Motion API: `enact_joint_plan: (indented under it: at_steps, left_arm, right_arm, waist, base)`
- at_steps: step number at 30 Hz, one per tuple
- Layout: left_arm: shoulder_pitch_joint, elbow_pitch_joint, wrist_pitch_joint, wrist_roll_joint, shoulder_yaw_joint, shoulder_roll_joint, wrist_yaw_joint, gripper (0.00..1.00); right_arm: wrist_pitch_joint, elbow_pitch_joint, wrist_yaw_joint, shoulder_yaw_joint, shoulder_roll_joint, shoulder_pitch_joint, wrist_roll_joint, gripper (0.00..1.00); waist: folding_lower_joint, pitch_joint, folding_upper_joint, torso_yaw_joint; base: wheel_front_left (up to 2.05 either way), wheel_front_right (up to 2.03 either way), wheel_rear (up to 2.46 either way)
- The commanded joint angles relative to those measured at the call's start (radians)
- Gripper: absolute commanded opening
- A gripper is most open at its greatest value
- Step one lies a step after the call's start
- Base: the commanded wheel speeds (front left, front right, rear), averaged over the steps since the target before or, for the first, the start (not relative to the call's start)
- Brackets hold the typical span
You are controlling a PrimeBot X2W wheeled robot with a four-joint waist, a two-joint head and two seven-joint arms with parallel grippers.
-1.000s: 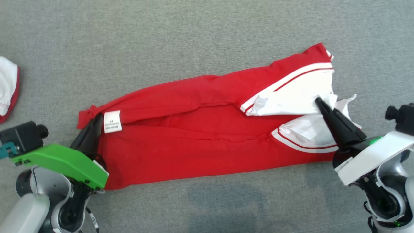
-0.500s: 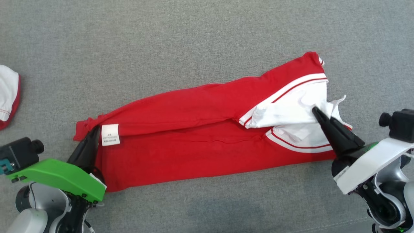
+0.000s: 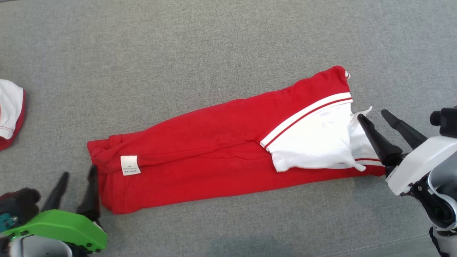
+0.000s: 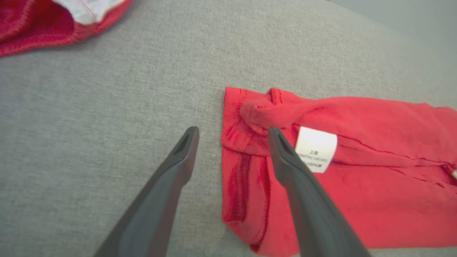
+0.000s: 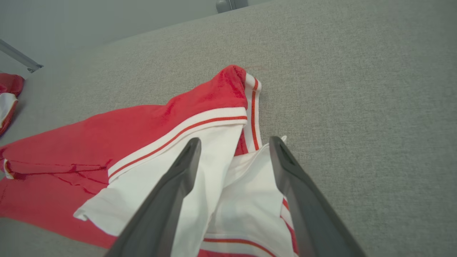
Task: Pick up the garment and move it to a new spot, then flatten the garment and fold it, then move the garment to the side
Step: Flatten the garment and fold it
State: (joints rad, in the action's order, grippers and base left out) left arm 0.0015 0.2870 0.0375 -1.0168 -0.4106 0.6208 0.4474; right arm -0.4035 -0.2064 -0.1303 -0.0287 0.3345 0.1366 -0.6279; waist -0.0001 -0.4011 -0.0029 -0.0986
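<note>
A red garment (image 3: 214, 157) lies flat on the grey cloth-covered tabletop (image 3: 178, 53), folded into a long strip. It runs at a slant, with its left end nearer the robot and its right end farther off. At the right end a white panel (image 3: 314, 139) edged with red and white stripes lies on top of the red cloth. A small white label (image 3: 130, 165) sits on the red close to the left end.

The left hand (image 3: 79, 170) stands at the garment's left end with its two dark fingers spread wide, and it holds nothing. The inner finger is right at the edge of the red cloth, just near of the label. From the wrist it shows over the bunched hem, and I cannot tell whether it touches. The outer finger is over bare grey fabric, clear of the garment.

The right hand (image 3: 372, 114) is at the garment's right end, also spread wide with nothing in it. Its inner finger reaches over the white cloth beside the striped edge. Its outer finger points over the grey tabletop just to the right of the garment. The white end lies between and below the two fingers, loose and a little rumpled.

Far off at the left edge of the tabletop lies another red and white piece of clothing (image 3: 9, 114), well apart from both hands.
</note>
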Motion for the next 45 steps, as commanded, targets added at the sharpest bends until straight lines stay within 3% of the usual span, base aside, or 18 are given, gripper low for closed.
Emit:
enact_joint_plan:
  at_steps: [1,4,8,16,24,25,26,27,37,45]
  left_arm:
    - [0.027,0.007,-0.064,0.075,0.029,0.032,0.048,1.00]
    - [0.055,0.029,-0.171,0.123,0.081,0.009,0.104,1.00]
    - [0.068,0.043,-0.233,0.146,0.102,-0.013,0.124,1.00]
    - [0.051,0.047,-0.278,0.165,0.107,-0.070,0.092,1.00]
    - [0.017,0.034,-0.279,0.159,0.085,-0.092,0.063,1.00]
    - [0.015,0.031,-0.279,0.156,0.082,-0.095,0.060,1.00]
    - [0.013,0.025,-0.279,0.155,0.077,-0.098,0.056,1.00]
    - [0.011,0.020,-0.279,0.154,0.073,-0.101,0.054,1.00]
    - [0.045,-0.017,-0.286,0.139,0.068,-0.130,0.030,1.00]
    - [0.053,-0.026,-0.280,0.140,0.053,-0.124,0.011,1.00]
  right_arm:
    - [-0.030,0.027,-0.001,0.025,-0.011,0.036,0.024,1.00]
    - [-0.057,0.091,-0.001,0.026,-0.041,0.075,0.066,1.00]
    - [-0.067,0.162,0.000,0.014,-0.056,0.095,0.105,1.00]
    - [-0.016,0.370,0.000,0.011,-0.088,0.143,0.176,1.00]
    - [-0.062,0.515,-0.001,-0.076,-0.074,0.218,0.093,1.00]
    - [-0.070,0.527,-0.002,-0.089,-0.074,0.222,0.077,0.54]
    - [-0.073,0.538,-0.002,-0.095,-0.073,0.225,0.059,0.43]
    - [-0.081,0.546,-0.003,-0.105,-0.070,0.226,0.040,0.00]
    - [-0.066,0.557,0.000,-0.012,0.002,0.205,-0.081,0.00]
    - [-0.125,0.545,0.000,0.101,0.077,0.182,-0.123,0.00]
  waist:
    - [0.0001,0.005,0.0029,0.001]
    - [0.0001,0.009,0.0029,0.014]
    - [0.0001,0.015,0.0029,0.038]
    - [0.0001,0.009,0.0029,0.092]
    - [0.0001,0.012,0.0029,0.117]
    - [0.0001,0.016,0.0029,0.120]
    - [0.0001,0.020,0.0029,0.123]
    - [0.0001,0.025,0.0029,0.127]
    - [0.0001,0.087,0.0029,0.141]
    - [0.0001,0.118,0.0029,0.119]
  base:
    - [0.00,0.00,0.00]
    - [0.00,0.00,0.00]
    - [0.00,0.00,0.00]
    - [0.00,0.00,0.00]
    - [0.00,0.00,0.00]
    - [0.00,0.00,0.00]
    - [0.00,0.00,0.00]
    - [0.00,0.00,0.00]
    - [0.00,0.00,0.00]
    - [0.00,0.00,0.00]
